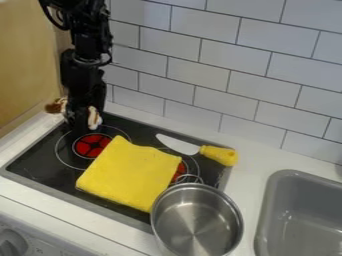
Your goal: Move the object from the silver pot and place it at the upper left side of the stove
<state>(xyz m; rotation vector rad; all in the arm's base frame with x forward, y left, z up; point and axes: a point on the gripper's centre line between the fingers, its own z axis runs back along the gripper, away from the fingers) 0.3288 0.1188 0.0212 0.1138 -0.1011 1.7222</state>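
Presently, the brown and white object (94, 118) is at the rear left corner of the stove (37, 166), and the black gripper (83, 124) comes down on it from above. The claw looks closed around the middle of this object, which is hidden behind the black parts. Its long axis goes crosswise to the claw: the brown end points to the left, outward from the stove, and is a little higher in the view, while the pale end points to the right, inward over the stove. Whether the object touches the stove, I cannot tell. On the middle of the stove lies a yellow cloth (131, 172). At the rear right of the stove is a knife (208, 152), with its blade toward the rear left and its yellow handle toward the right edge. The silver pot (198, 220) is at the front right corner of the stove, and the grey sink (300, 210) is to the right of the stove.
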